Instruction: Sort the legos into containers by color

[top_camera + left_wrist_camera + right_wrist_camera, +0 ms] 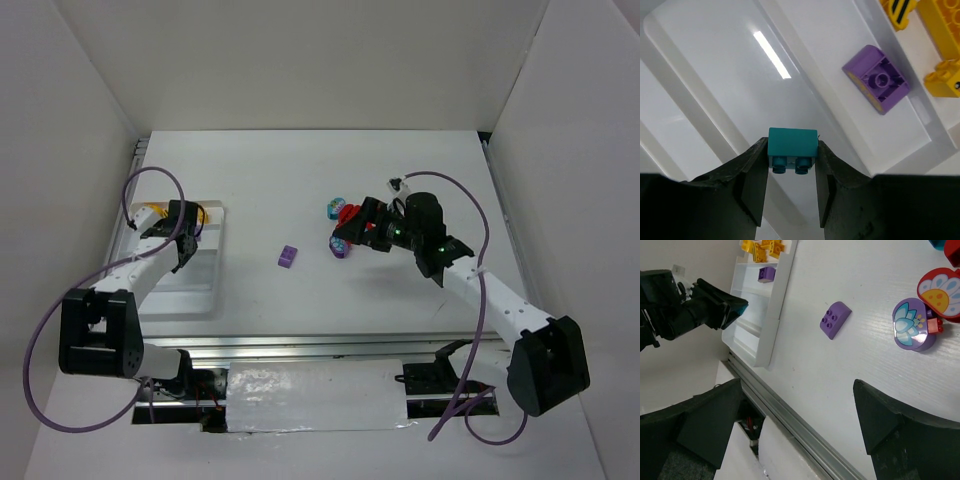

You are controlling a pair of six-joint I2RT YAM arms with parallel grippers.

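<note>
My left gripper (pixel 792 150) is shut on a teal-blue lego (pixel 792 140) and holds it above an empty row of the white tray (pixel 715 75). The neighbouring row holds a rounded purple lego (pixel 876 79); the row beyond holds yellow legos (pixel 940 35). From above, the left gripper (pixel 185 245) hangs over the tray (pixel 175 290). My right gripper (pixel 799 390) is open and empty above the table. Beyond it lie a purple lego (pixel 835 320), a rounded purple lego with a flower print (pixel 910 330) and a red printed one (pixel 945 292). In the top view the right gripper (pixel 350 232) is at this cluster (pixel 343 213).
The lone purple lego (pixel 288 256) lies between the tray and the cluster. The tray (pixel 760 305) sits near the table's left front corner. An aluminium rail (pixel 805 420) runs along the front edge. White walls enclose the table.
</note>
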